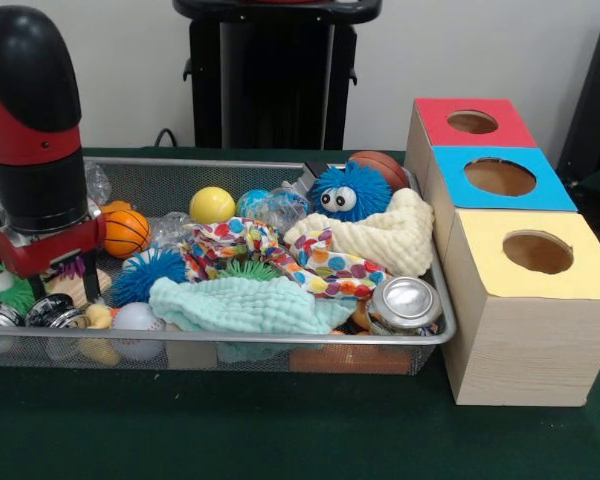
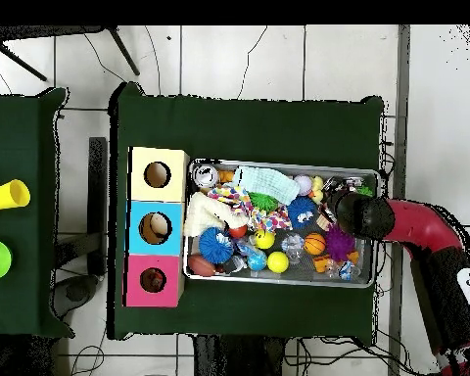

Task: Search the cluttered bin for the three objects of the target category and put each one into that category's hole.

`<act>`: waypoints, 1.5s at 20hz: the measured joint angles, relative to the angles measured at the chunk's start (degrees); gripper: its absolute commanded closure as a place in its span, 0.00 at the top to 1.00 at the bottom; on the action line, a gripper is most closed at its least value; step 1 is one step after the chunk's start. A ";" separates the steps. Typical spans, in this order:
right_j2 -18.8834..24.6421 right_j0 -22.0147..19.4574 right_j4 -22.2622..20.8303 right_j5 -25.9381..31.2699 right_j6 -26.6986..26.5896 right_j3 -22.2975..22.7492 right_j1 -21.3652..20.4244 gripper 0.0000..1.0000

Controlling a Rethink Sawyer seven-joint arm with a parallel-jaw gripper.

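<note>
The silver wire-mesh bin (image 1: 280, 341) lies on the green table, full of toys and cloths; it also shows in the overhead view (image 2: 278, 164). My gripper (image 1: 75, 285) is down inside the bin's left end in the front view, next to the orange toy basketball (image 1: 127, 232). Its tips are buried in clutter. In the overhead view the gripper (image 2: 342, 213) is at the bin's right end. The red-ringed hole (image 1: 472, 122) is on the farthest box, also seen from overhead (image 2: 153, 280). No soft toy animal shows clearly; cloths and balls cover much of the bin.
In the bin lie a blue fuzzy ball with googly eyes (image 1: 350, 192), a polka-dot cloth (image 1: 280, 250), a mint cloth (image 1: 240, 303), a cream cloth (image 1: 380, 240), a silver can (image 1: 405, 300) and a yellow ball (image 1: 212, 205). Blue-ringed (image 1: 500, 177) and yellow-ringed (image 1: 537, 252) holes are nearer.
</note>
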 measured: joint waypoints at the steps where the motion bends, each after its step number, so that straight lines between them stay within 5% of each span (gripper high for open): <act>1: -0.01 0.01 -0.01 0.00 0.00 0.00 0.00 1.00; 30: -4.19 6.07 -1.87 0.85 -0.01 -0.03 -4.94 1.00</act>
